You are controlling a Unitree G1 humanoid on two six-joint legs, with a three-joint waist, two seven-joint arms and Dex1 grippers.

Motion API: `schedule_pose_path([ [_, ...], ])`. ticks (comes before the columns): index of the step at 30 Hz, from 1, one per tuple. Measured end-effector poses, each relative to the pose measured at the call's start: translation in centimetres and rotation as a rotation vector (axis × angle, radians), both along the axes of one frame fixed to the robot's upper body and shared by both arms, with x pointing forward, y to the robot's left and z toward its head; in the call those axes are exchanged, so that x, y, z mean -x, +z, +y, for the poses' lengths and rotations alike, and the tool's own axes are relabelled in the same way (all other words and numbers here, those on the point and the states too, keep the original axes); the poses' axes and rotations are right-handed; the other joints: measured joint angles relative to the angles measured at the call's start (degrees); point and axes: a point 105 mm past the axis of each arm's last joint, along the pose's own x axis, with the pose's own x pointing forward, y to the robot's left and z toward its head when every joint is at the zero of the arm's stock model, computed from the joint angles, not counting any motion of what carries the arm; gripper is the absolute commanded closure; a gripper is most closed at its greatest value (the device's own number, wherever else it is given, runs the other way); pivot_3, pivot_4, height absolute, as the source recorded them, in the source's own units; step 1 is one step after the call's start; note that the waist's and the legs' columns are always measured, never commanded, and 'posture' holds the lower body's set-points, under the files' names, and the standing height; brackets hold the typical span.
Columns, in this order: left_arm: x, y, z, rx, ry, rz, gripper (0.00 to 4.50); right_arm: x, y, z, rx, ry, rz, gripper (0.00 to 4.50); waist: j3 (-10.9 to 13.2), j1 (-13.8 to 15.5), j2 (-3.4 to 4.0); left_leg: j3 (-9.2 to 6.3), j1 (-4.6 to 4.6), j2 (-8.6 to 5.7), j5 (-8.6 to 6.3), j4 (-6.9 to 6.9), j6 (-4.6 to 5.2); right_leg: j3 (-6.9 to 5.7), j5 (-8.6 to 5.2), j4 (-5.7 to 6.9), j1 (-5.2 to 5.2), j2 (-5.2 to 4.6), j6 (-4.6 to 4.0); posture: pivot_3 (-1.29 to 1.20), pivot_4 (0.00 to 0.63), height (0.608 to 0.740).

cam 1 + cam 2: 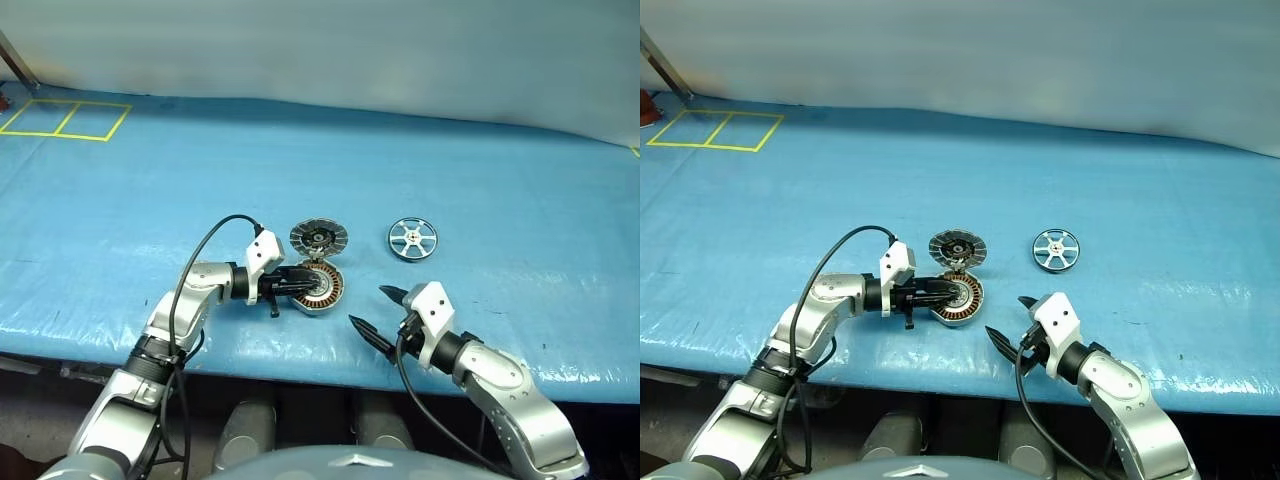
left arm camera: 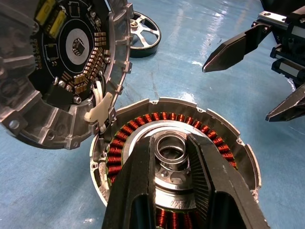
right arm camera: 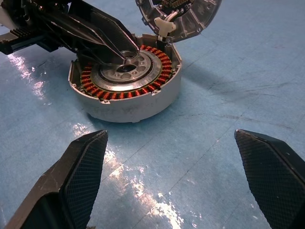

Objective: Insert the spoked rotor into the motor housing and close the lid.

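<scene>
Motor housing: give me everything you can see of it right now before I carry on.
The motor housing is a round, shallow silver metal cup sitting flat on the blue table cover. Inside runs a ring of copper-red windings around a silver central hub with a bearing ring. Its lid stands open, hinged at the far edge, circuit-board face showing. The left gripper reaches over the rim, fingers closed either side of the hub ring. No rotor inside.

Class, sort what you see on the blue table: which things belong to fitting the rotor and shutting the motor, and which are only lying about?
Belong to the job:
- rotor, lying apart on the blue cover
- housing, copper windings showing
- lid, swung open
- left gripper, fingers at the housing's hub
- right gripper, open, empty

Only lying about:
- yellow tape squares, far corner
- red object, table edge
</scene>
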Motion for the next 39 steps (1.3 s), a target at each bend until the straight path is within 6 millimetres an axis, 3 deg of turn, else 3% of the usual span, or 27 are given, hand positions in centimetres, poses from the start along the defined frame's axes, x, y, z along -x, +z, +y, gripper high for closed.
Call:
schedule_pose_path([
  [39, 0.08, -0.09, -0.02, 0.02, -0.01, 0.008, 3.83, -0.18, -0.06, 0.03, 0.007, -0.003, -0.003, 0.0, 0.0, 0.0, 0.01, 0.0, 0.02, -0.01, 0.0, 0.23, 0.01, 0.01, 0.02, 0.12, 0.07, 0.01, 0.02, 0.0, 0.15, 0.74],
])
